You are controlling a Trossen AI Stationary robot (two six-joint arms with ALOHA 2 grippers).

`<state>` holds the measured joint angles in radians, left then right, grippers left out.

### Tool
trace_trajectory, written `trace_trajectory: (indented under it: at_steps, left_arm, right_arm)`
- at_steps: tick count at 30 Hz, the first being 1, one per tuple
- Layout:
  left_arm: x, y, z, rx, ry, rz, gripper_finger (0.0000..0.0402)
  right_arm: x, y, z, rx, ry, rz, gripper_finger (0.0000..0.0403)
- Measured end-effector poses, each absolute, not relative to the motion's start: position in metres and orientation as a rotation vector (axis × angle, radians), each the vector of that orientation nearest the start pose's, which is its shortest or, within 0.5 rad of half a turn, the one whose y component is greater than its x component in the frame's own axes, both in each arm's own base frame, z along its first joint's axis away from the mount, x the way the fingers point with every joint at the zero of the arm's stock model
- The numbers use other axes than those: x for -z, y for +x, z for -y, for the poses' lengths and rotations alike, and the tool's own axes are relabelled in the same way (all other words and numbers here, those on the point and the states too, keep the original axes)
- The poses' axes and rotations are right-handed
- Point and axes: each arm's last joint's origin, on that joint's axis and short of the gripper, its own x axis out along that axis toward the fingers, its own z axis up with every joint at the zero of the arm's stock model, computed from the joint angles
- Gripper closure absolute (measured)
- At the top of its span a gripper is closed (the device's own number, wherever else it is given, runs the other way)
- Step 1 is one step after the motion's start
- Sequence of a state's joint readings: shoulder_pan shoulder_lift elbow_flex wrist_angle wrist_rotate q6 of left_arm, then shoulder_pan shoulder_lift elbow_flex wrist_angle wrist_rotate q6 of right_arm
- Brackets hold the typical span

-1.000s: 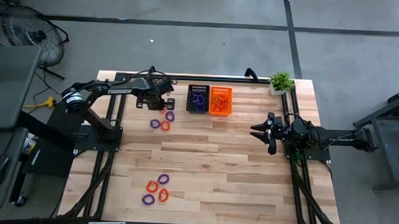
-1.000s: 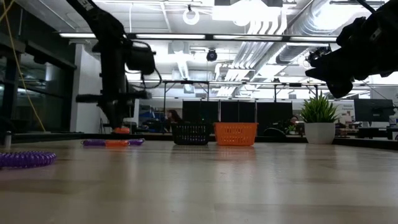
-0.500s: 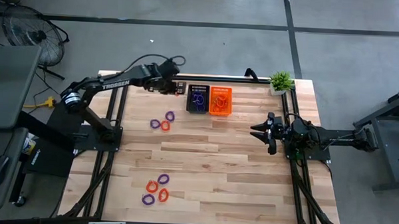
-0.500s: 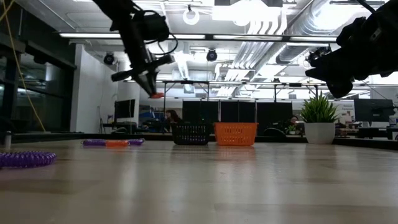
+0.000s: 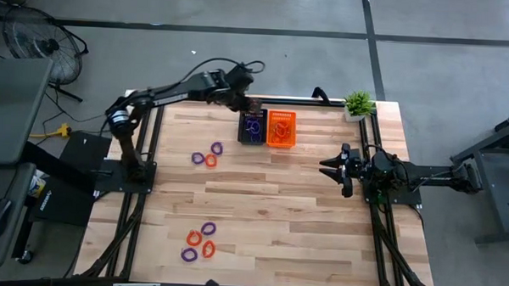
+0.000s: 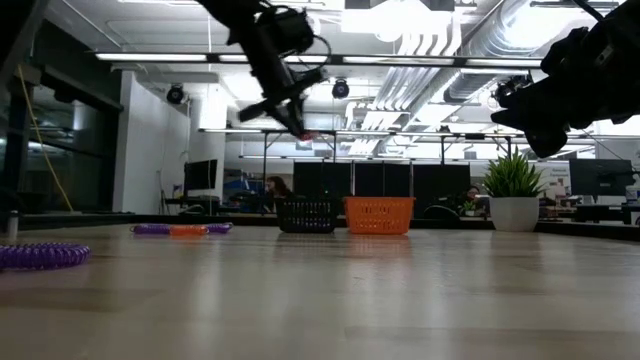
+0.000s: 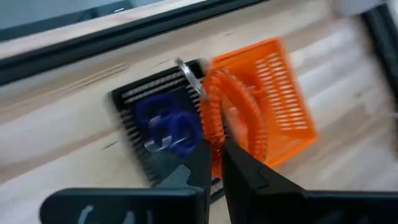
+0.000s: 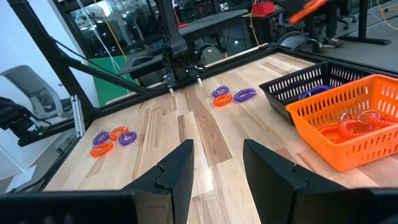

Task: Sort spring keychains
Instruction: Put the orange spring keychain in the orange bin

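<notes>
My left gripper (image 5: 249, 104) hangs in the air over the far edge of the black basket (image 5: 252, 126), shut on an orange spring keychain (image 7: 231, 115). Beside it stands the orange basket (image 5: 281, 129). Purple keychains (image 7: 168, 129) lie in the black basket, orange ones (image 8: 351, 129) in the orange one. Three more keychains (image 5: 207, 154) lie on the table left of the baskets, and several (image 5: 198, 241) near the front edge. At the table's right, my right gripper (image 5: 326, 169) stays open and level, holding nothing. My left gripper pinches the orange keychain's coil (image 7: 215, 138) between its two fingertips. The fingers slant down from the table's left side. The rest of the loop stands out past the fingertips with a metal ring (image 7: 189, 71) at its far end. It is lifted clear above the baskets.
A small potted plant (image 5: 358, 104) stands at the far right corner. Black rails (image 5: 281, 98) run along the table's far edge and sides. Bare wood lies across the table's middle between the two keychain groups.
My left gripper has risen from the keychain group left of the baskets and swung toward the table's right, up over the black basket, rolling as it went. The orange keychain has come with it, lifted clear of the table. The other keychains have stayed in place.
</notes>
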<state>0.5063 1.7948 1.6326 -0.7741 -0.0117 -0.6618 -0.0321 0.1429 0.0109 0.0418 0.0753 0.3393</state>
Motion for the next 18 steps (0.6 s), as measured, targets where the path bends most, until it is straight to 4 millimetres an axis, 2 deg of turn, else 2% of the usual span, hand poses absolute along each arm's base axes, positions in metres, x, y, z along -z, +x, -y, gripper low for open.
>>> trace_trajectory:
  at_steps: [7,18]
  left_arm:
    - [-0.295,0.385,-0.19,-0.668,-0.824,-0.81,0.0381]
    - [-0.275,0.426,-0.194,-0.565,-0.828,-0.907,0.0381]
  right_arm:
    - [-0.16,0.106,0.006,0.122,0.337,-0.071,0.0269]
    - [-0.159,0.106,0.004,0.063,0.313,-0.088,0.0269]
